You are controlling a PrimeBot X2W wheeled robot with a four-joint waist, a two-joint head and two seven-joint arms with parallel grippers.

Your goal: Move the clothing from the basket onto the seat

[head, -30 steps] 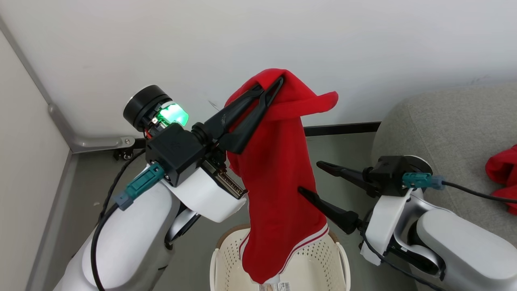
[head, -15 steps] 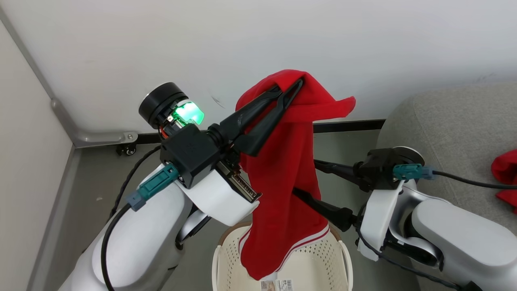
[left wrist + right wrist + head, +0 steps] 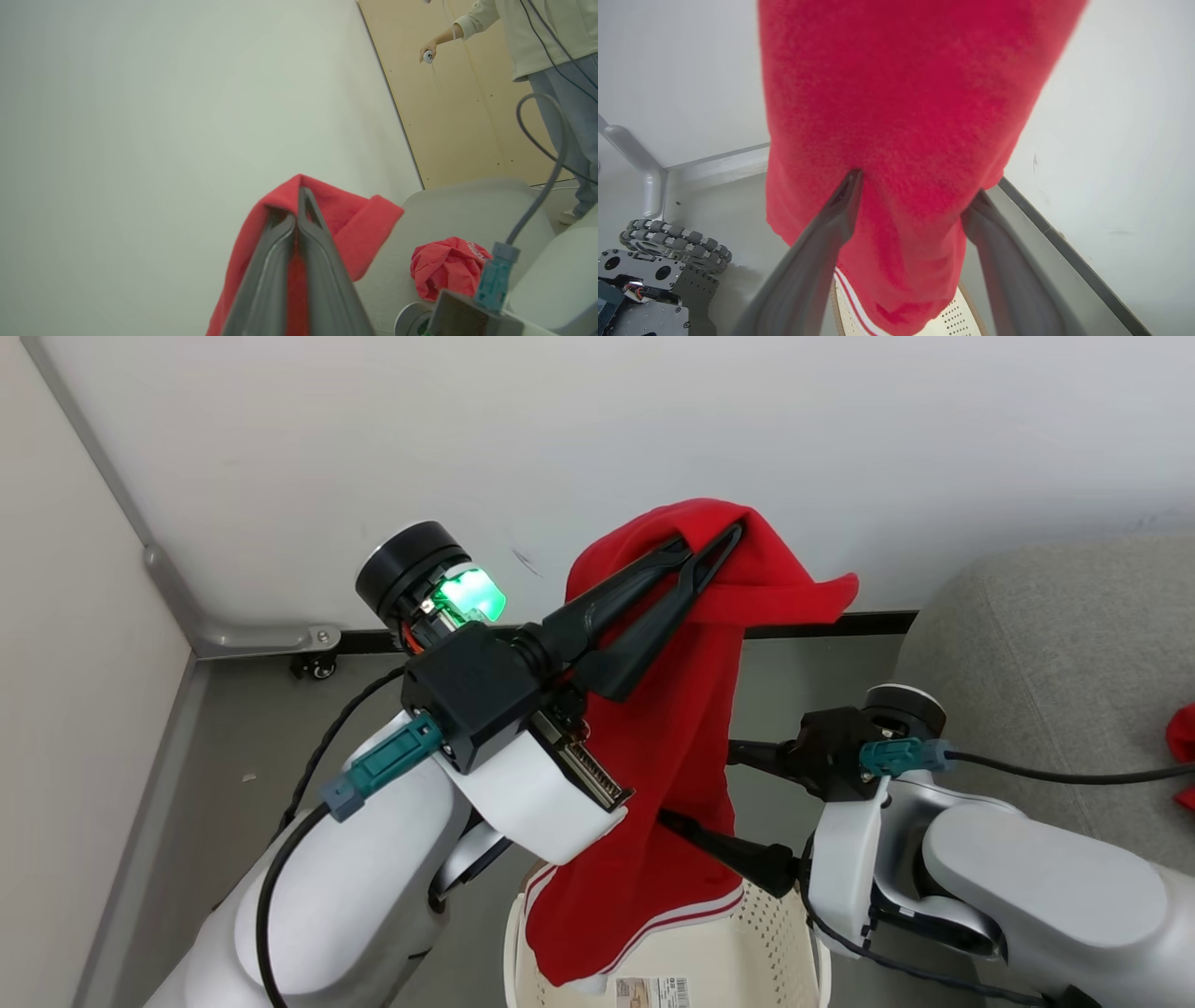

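clothing point(image 3: 672, 728), a red garment with white stripe trim at its hem, hangs from the left gripper point(image 3: 714, 537). its two dark fingers are pressed together on a fold at the very top of the cloth. the left wrist view shows the same pinch, with fabric bunched over and around the closed tips. straight below that gripper the cloth falls in a long drape, its hem over the mouth of the basket point(image 3: 747, 943).

lower down and to the side, the right gripper point(image 3: 695, 784) stands spread wide and grips nothing. it has one finger on each side of the hanging cloth, and in its own wrist view both tips meet the red fabric. a second ago its upper finger showed whole, clear of the cloth's edge, and only the lower tip reached it. now the upper finger disappears behind the fabric and the lower one crosses in front. the left gripper's hold is unchanged, though the hem now lies more toward the left arm's side of the basket. the head camera itself has turned a little.

beyond the right arm lies the seat point(image 3: 1027, 635), and on it, well away from both grippers, a second red garment point(image 3: 446, 266) sits crumpled. past the seat stands a person point(image 3: 551, 42).
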